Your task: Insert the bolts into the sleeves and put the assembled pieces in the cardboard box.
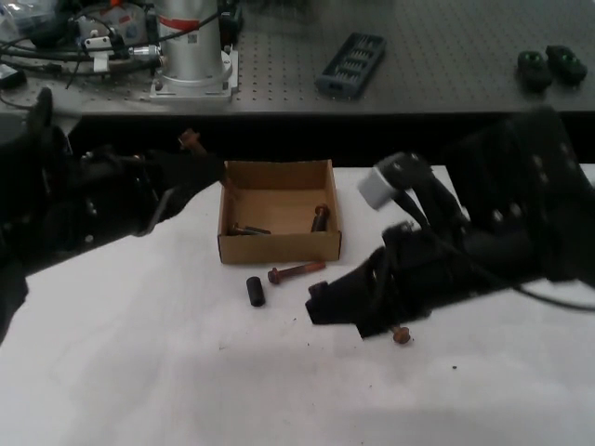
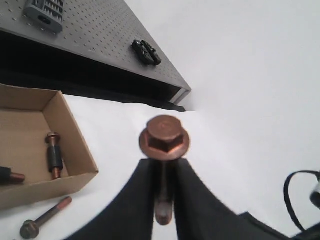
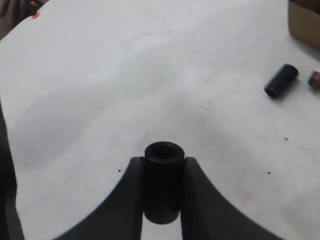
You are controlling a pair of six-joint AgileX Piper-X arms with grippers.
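Closest to the lens, the left end effector (image 2: 164, 172) is clamped on the shank of a copper-coloured bolt (image 2: 164, 141), its hexagonal flanged head pointing at the camera. From above, this held bolt hangs in the air just beyond the cardboard box's (image 1: 279, 248) back corner. The right end effector (image 3: 163, 162) is closed around a short black sleeve (image 3: 162, 200), its hollow end facing the camera, low over the white tabletop (image 1: 139, 372) in front of the box. The box sits open-topped on the tabletop between the two arms. Two assembled pieces lie inside it, each a bolt pushed through a black sleeve: one (image 1: 321, 218) rests against a side wall, the other (image 1: 246, 229) lies along the front wall. Just in front of the box, on the tabletop, lie a loose sleeve (image 1: 255, 291) on its side and, beside it, a loose bolt (image 1: 296, 271). Another bolt (image 1: 401, 334) lies farther out from the box, under the right arm.
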